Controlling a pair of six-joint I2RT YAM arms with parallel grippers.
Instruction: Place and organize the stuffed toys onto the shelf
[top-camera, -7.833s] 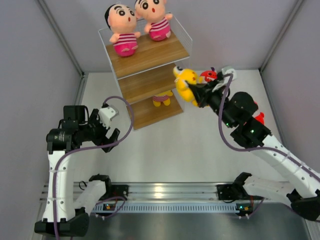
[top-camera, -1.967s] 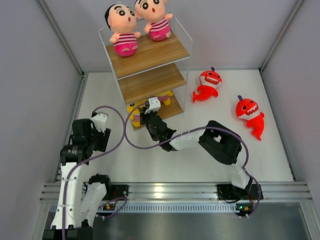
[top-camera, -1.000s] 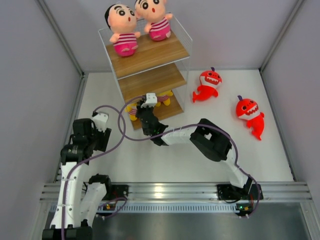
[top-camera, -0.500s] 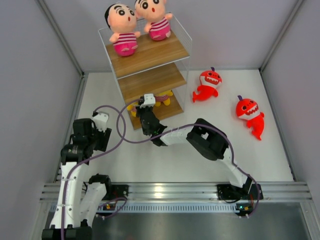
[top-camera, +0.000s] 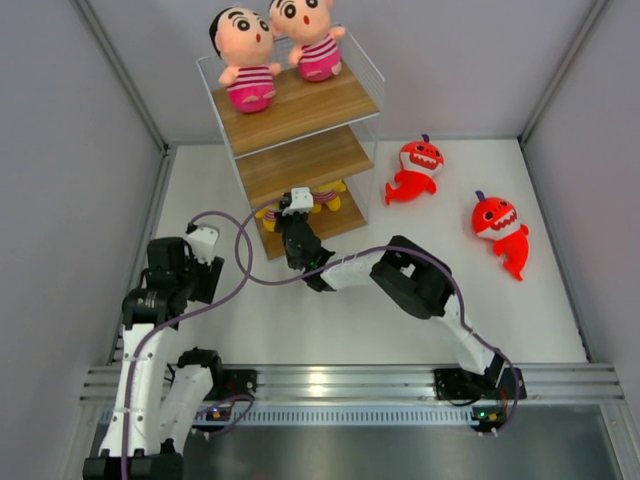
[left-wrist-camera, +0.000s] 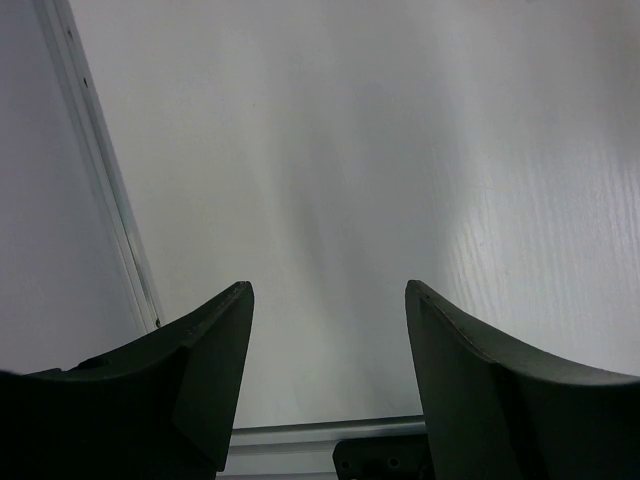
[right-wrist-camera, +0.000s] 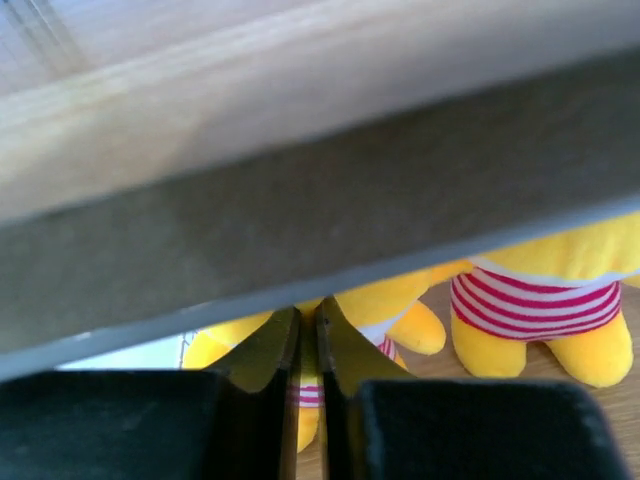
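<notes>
The shelf (top-camera: 335, 100) stands at the back. Two boy dolls (top-camera: 243, 58) (top-camera: 312, 40) sit on its top board. My right gripper (top-camera: 290, 218) reaches under the middle board into the bottom tier. In the right wrist view the gripper (right-wrist-camera: 308, 316) is shut on a thin fold of a yellow doll (right-wrist-camera: 385, 298). The second yellow doll (right-wrist-camera: 540, 300) stands beside it on the bottom board. Two red sharks (top-camera: 415, 170) (top-camera: 500, 230) lie on the table to the right. My left gripper (left-wrist-camera: 328, 292) is open and empty over bare table.
The middle board's edge (right-wrist-camera: 300, 200) lies close above my right fingers. The right arm (top-camera: 410, 280) stretches across the table in front of the shelf. A metal rail (top-camera: 320, 380) runs along the near edge. Grey walls stand on both sides.
My right gripper has carried the yellow doll from beside the shelf's right side into the bottom tier, and crept slightly farther in during the last two seconds. The left arm has drawn back.
</notes>
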